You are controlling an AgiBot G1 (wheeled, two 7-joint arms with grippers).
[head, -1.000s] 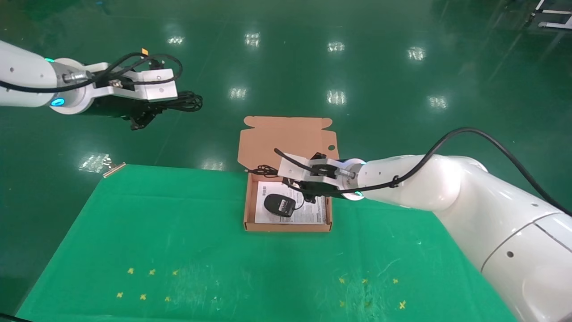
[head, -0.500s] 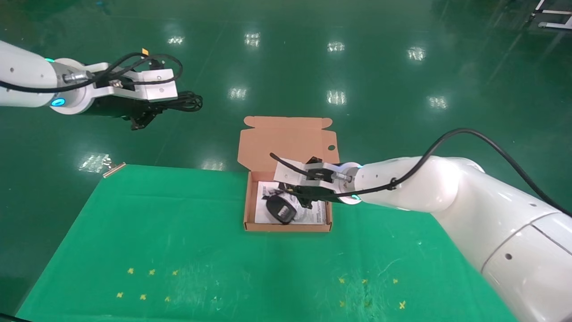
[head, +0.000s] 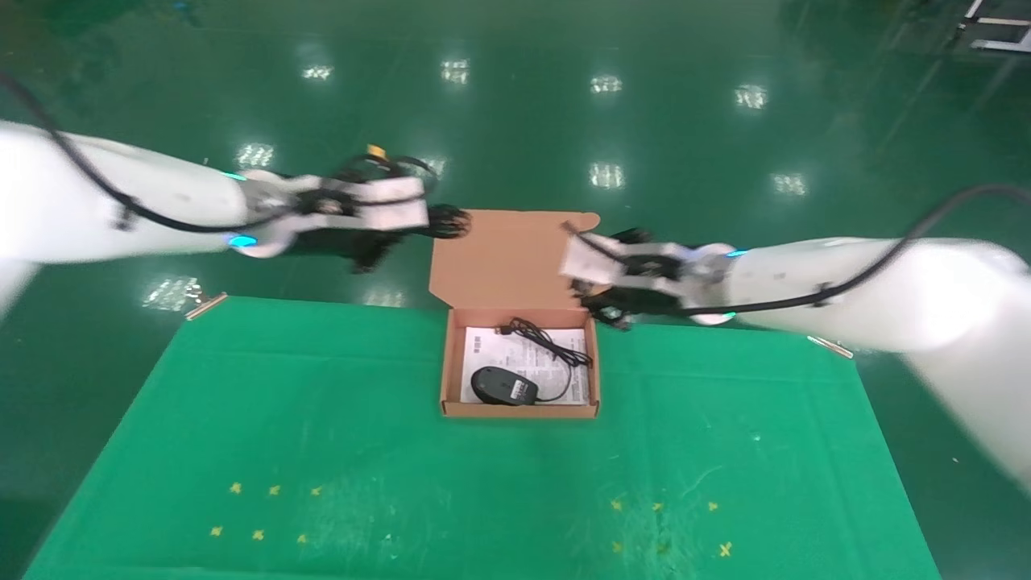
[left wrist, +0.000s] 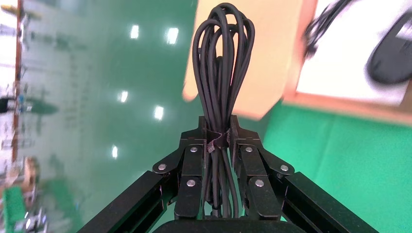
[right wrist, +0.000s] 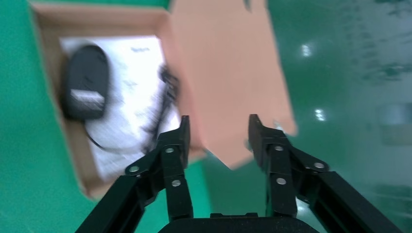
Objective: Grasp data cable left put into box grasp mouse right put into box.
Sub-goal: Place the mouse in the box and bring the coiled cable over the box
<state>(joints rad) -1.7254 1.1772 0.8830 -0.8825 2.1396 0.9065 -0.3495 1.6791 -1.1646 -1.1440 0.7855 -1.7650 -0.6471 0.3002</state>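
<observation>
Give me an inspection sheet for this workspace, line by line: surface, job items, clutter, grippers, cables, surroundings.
Surface: green cloth-covered table with small yellow cross marks.
Job's things: shallow salmon-orange cardboard box open, flap up; small black oval mouse lies inside on the white printed sheet, its thin cord coiled beside it. Bundled black data cable is not yet in the box.
Clutter: nothing seen.
Grippers: left gripper shut on the data cable, held above the floor beside the flap; right gripper open and empty, by the box's right far corner.
Cables: black arm cables run along both arms.
Surroundings: glossy green floor with light reflections.
</observation>
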